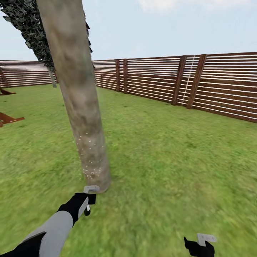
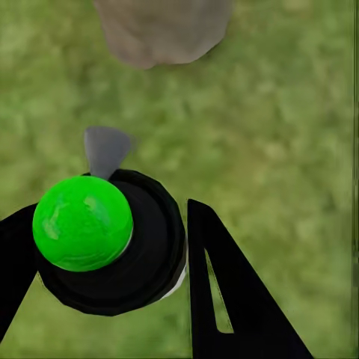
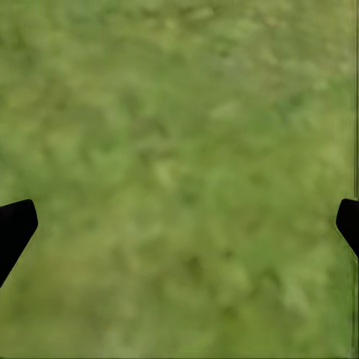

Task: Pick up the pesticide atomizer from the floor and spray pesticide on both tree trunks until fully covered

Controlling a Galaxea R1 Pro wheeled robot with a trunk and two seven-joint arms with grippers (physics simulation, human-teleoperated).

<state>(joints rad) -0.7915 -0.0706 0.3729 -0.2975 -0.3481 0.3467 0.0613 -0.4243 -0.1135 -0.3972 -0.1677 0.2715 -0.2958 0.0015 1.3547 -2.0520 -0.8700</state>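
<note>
The pesticide atomizer [image 2: 112, 243], a dark round bottle with a bright green spot and a pale grey spray head, sits clamped between the two black fingers of the left gripper [image 2: 112, 262]. In the head view the left gripper [image 1: 86, 201] hangs low over the floor [image 1: 171, 171], just beside the foot of a tree trunk [image 1: 80, 107], with the spray head turned toward it. The trunk, thick, mottled grey-brown and slightly leaning, carries fine pale specks on its lower part. The right gripper [image 1: 200, 246] hangs low over the grass, well apart from the trunk, fingers spread with nothing between them. The garden is a blurry green lawn ringed by a brown slatted fence [image 1: 214, 82] under a pale sky; a dark-leaved tree [image 1: 32, 32] stands behind the trunk.
</note>
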